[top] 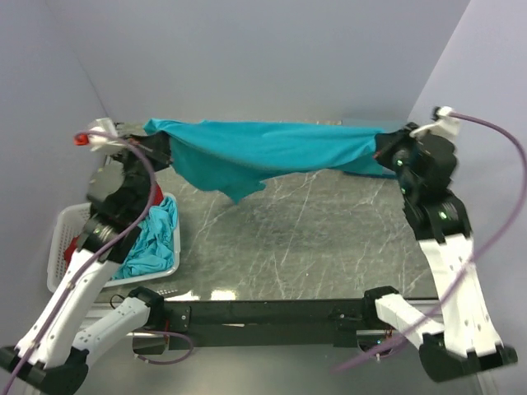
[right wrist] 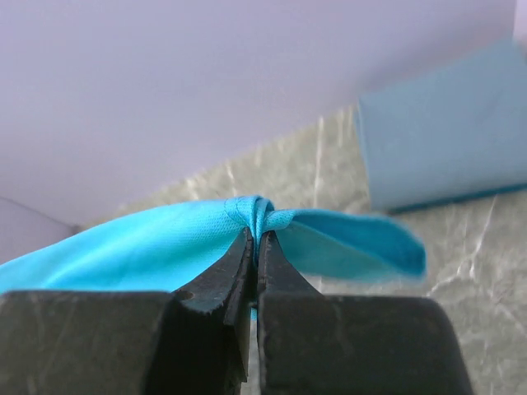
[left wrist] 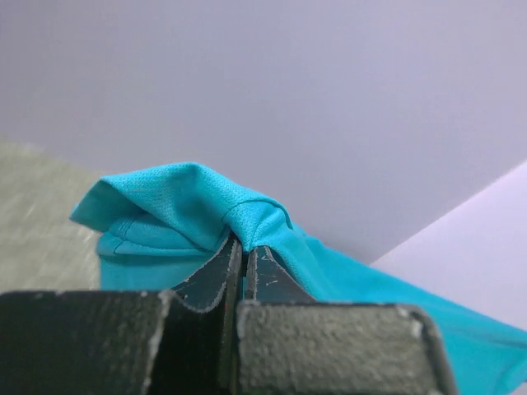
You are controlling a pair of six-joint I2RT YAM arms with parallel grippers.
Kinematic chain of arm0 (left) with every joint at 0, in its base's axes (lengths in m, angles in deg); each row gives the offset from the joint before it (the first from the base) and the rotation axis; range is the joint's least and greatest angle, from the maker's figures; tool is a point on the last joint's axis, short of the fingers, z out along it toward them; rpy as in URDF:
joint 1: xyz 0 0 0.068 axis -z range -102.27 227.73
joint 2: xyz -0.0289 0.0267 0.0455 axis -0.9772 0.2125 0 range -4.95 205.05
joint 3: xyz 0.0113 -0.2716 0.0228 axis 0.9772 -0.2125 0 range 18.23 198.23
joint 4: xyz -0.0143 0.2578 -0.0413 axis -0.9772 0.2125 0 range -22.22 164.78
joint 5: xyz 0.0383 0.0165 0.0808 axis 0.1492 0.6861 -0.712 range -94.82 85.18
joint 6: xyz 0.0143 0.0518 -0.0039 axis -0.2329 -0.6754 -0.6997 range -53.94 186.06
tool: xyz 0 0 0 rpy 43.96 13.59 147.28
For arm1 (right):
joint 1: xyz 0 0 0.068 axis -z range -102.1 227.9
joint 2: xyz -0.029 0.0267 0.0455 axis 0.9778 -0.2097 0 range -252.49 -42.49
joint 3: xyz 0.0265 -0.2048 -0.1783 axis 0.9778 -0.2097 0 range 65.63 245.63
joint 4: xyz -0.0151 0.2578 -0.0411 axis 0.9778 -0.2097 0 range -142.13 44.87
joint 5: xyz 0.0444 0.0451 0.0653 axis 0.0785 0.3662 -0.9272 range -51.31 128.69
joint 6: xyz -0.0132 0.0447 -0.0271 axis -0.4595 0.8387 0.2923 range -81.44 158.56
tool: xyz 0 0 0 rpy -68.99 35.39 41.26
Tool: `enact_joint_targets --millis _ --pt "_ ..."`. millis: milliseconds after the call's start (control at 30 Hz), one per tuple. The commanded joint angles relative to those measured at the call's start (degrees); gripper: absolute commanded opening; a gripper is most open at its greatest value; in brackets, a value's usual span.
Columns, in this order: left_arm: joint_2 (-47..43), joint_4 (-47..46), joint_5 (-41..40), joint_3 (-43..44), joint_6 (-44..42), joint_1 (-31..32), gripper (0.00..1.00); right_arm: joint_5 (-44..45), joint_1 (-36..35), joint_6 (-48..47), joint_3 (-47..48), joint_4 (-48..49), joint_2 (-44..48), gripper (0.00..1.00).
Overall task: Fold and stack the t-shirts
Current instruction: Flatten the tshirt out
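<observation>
Near left: white basket [top: 59,247] holds crumpled teal shirts [top: 152,243]. Mid: marbled counter [top: 313,239]. Farther: left tool [left wrist: 240,247] and right tool [right wrist: 254,240] each pinched tight on teal t-shirt [top: 272,148], stretched between them above counter. Far right: folded grey-blue shirt [right wrist: 445,132] lies on counter.

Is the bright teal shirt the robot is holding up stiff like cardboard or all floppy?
Probably very floppy: the bright teal fabric t-shirt droops down in loose folds between the left hand and right hand. It is likely light, since small pinches of bunched cloth hold it up.
</observation>
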Motion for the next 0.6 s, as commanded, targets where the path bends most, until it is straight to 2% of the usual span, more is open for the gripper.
enact_joint_targets --millis 0,133,167,267,433,567 --pt "-4.1 -3.7 4.9 6.2 -5.3 -0.1 0.01 2.1 0.3 -2.5 5.5 -4.0 5.7 0.0" --pt "-7.7 -4.3 12.8 9.6 -7.1 -0.1 0.01 2.4 0.2 -3.5 9.3 -7.1 11.8 0.0" --pt "-7.9 -3.7 16.2 10.3 -7.4 -0.1 0.01 3.0 0.2 -3.5 10.0 -7.8 12.7 0.0" --pt "-7.1 0.0 19.7 14.1 -8.0 -0.1 0.01 3.9 0.3 -2.5 10.5 -10.5 15.5 0.0" --pt "-1.1 1.0 18.3 15.8 -8.4 -0.1 0.01 3.9 0.3 -1.4 4.8 -11.2 17.0 0.0" --pt "10.0 0.3 14.8 15.1 -7.4 -0.1 0.01 5.7 0.4 -0.2 -2.8 -9.0 13.5 0.0"
